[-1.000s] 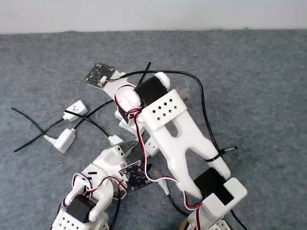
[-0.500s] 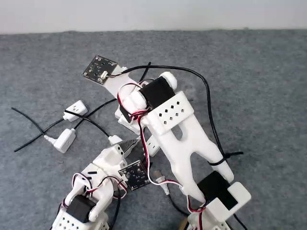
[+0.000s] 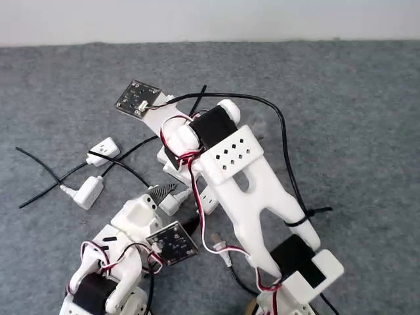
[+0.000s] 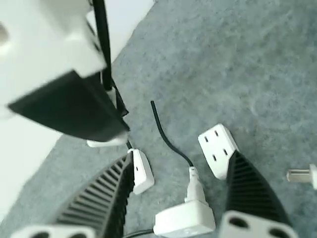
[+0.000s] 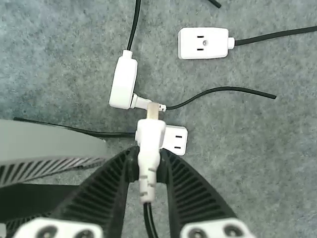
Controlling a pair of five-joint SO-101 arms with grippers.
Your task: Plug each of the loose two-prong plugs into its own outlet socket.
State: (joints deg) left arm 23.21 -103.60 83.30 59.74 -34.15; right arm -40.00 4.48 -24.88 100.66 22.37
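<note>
Right end effector (image 5: 148,153) clamps plug (image 5: 150,133); right wrist view shows outlet socket (image 5: 175,140) beside it. Left end effector (image 4: 182,157) wide.

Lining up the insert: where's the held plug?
Right wrist view: plug clamped in the right gripper, prongs at a corded white block, beside a socket.

The desk (image 3: 354,92) is flecked grey. The plug (image 5: 150,136) in the right tool (image 5: 148,156) is white with tan prongs, on a black cord (image 5: 147,220). The outlet socket (image 5: 203,43) is white. The left tool (image 4: 181,157) has ribbed black fingers (image 4: 250,188); the arms (image 3: 252,203) are white, wired red.
</note>
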